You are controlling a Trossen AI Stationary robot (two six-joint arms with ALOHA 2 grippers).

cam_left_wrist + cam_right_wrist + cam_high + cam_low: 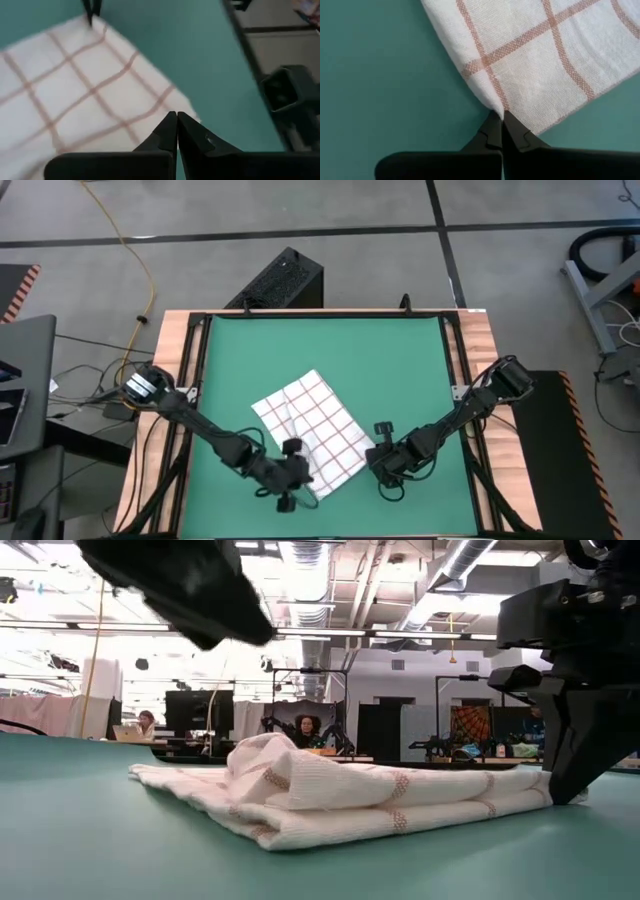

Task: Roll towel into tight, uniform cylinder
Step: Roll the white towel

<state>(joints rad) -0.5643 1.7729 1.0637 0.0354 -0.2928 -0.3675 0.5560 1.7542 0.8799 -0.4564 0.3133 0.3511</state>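
Towel [312, 431] lies folded, unrolled, mid-mat [400, 350]; right gripper [501, 121] apparently pinches its corner, left gripper [176, 122] hovers closed. Next: start rolling.

— What is lying mid-frame? 
— The towel [540, 65], soft woven cloth, coarse weave showing. 
— And underneath? 
— The green mat [330, 350], looking smooth and matt, with the table [172, 340] showing wood grain at the frame's left.
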